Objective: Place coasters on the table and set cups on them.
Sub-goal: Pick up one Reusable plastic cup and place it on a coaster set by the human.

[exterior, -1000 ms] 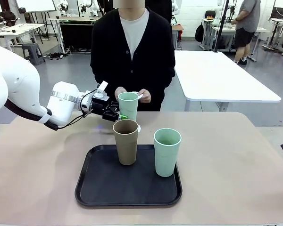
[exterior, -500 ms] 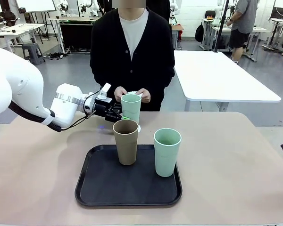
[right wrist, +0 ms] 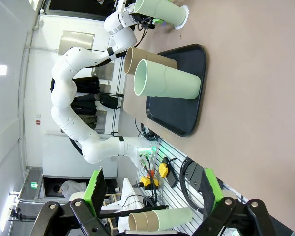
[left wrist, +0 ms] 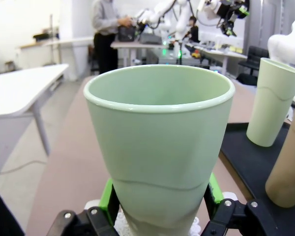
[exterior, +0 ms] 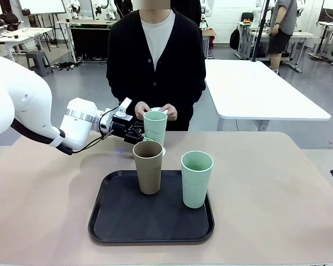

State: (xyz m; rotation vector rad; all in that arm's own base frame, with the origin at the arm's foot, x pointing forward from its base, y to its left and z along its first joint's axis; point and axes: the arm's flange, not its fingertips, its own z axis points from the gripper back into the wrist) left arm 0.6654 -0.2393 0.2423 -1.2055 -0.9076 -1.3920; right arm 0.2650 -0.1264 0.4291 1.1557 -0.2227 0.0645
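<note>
Since a second ago the left gripper [exterior: 145,136] has carried the held mint cup [exterior: 155,126] slightly toward 3 o'clock. Nearest, the right gripper [right wrist: 152,189] hangs with its jaws spread, nothing between them. On the black tray [exterior: 119,219] stands the brown cup [exterior: 149,166], with the second mint cup [exterior: 196,178] at its 3 o'clock. At 12 o'clock of the brown cup, past the black tray, the left gripper clamps the held mint cup low on its wall, upright over a coaster [exterior: 163,150] on the table [exterior: 266,194]. Farther, the person's hands [exterior: 170,115] hold something white.
</note>
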